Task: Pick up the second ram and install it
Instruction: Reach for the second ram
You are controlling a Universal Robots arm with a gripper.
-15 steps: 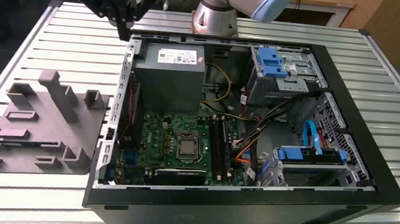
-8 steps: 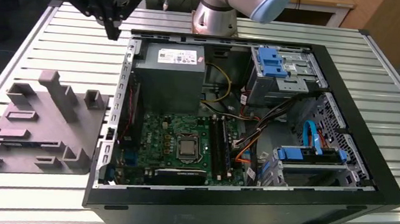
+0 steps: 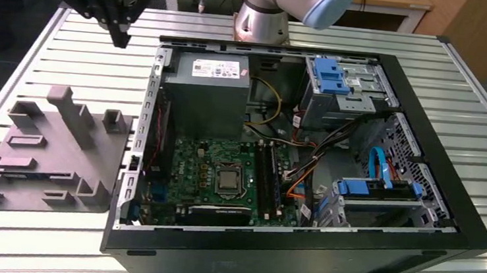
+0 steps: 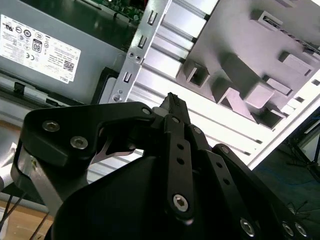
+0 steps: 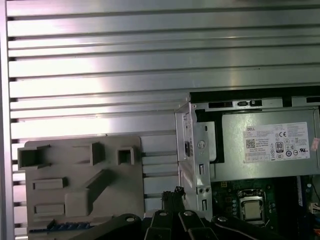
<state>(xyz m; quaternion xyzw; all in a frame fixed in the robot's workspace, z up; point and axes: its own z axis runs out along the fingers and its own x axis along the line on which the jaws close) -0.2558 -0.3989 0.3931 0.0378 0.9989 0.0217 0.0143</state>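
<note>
A slatted metal table (image 3: pixel 472 97) carries a gray moulded tray (image 3: pixel 9 189) (seemingly plastic) beside an open computer case (image 3: pixel 304 251)

Bright, even light — glaring table (image 5: pixel 100 65)

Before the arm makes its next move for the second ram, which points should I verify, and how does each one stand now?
1. Gripper empty: ok; the fingers meet with nothing between them.
2. Second ram ready in its place: ok; it lies in the gray tray in the first wrist view.
3. Gripper over the ram: not ok; it hangs above the table, apart from the tray.
4. Jaws open for a grasp: not ok; they are shut.
5. Computer case open: ok; its inside is exposed.
6. Free motherboard slot: cannot tell.
</note>
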